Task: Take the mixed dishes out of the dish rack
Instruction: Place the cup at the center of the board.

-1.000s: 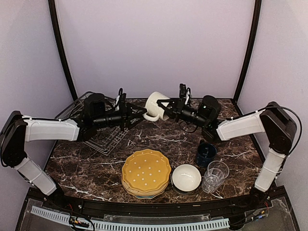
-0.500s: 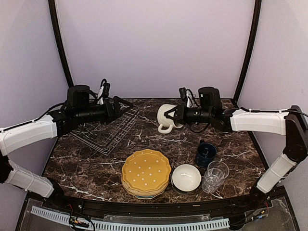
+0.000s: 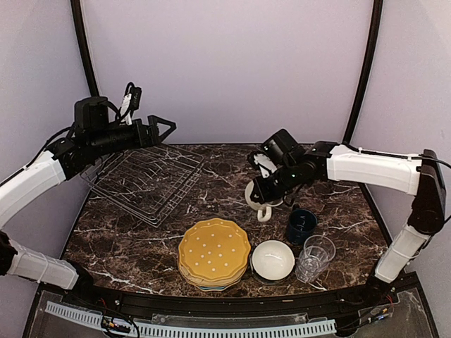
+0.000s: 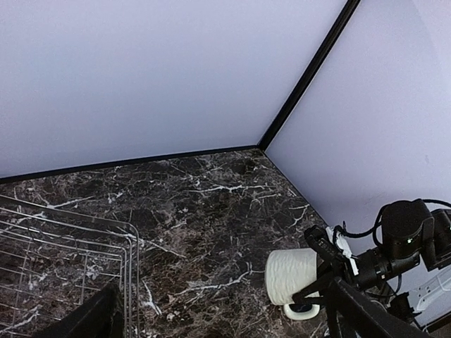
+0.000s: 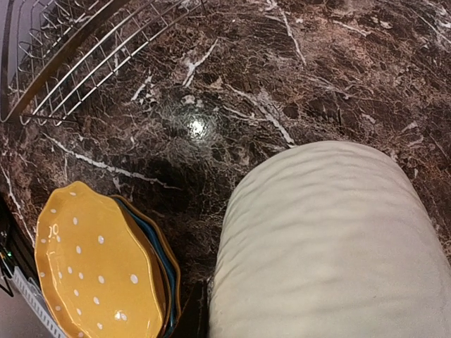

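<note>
The cream mug hangs on its side, handle down, low over the marble, and my right gripper is shut on it. The lower right of the right wrist view is filled by the mug's ribbed wall. In the left wrist view the same mug shows with the right gripper on its rim. My left gripper is open and empty, raised over the far edge of the wire dish rack, which holds nothing. The plates are stacked, yellow on top, beside the white bowl, dark blue mug and glass tumbler.
The plates, bowl, blue mug and tumbler line the near edge of the marble table. Black frame posts stand at the back corners against lilac walls. The rack's corner lies below my left fingers.
My left gripper opened, let go of the mug and drew back left and upward over the rack. My right arm carried the mug toward the near side and lower, close to the blue mug.
</note>
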